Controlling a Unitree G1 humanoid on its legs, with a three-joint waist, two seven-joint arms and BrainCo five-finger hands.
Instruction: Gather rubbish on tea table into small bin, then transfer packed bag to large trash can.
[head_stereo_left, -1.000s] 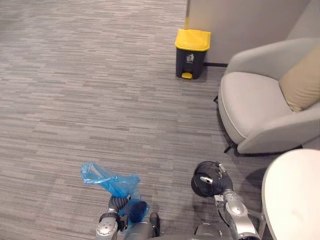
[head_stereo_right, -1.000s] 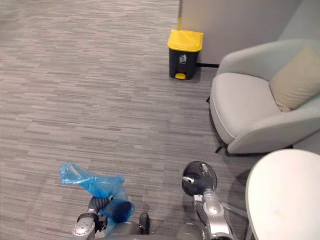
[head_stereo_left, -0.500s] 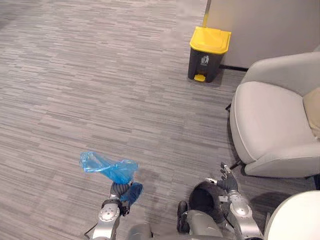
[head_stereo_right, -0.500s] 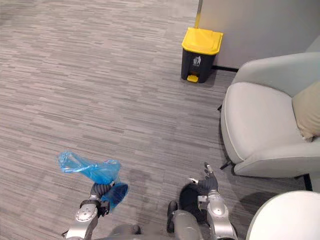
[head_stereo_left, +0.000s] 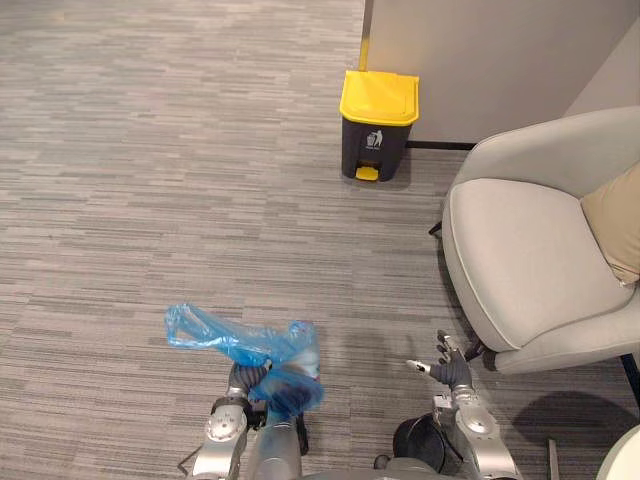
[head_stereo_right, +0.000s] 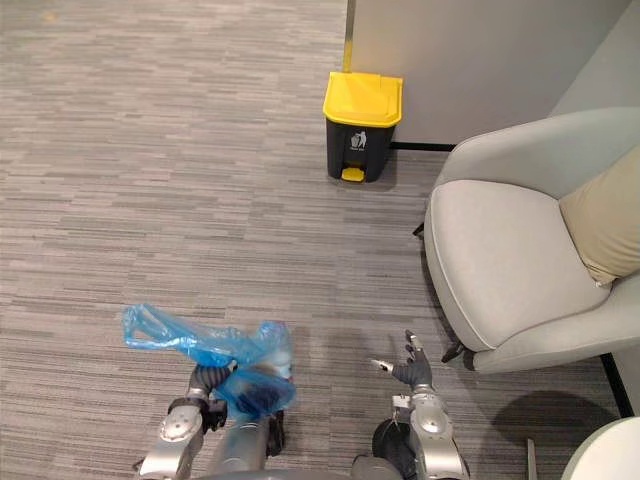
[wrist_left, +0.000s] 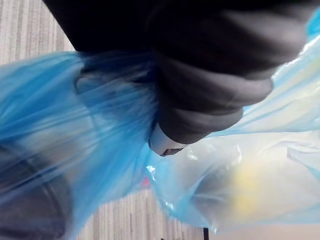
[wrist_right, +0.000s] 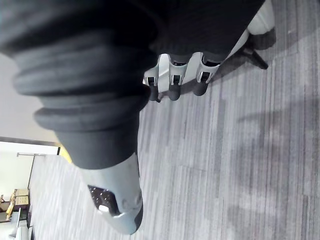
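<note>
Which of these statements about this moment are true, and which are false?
1. The left robot hand grips a blue bag. True.
2. The right robot hand holds the small black bin. False: its fingers are spread and hold nothing, and the bin sits apart from it, lower in the eye views.
3. The yellow lid of the trash can is shut. True.
4. The blue bag lies inside the trash can. False: it hangs from the left robot hand, well away from the trash can, which stands by the wall.
5. A beige cushion rests on the grey armchair. True.
</note>
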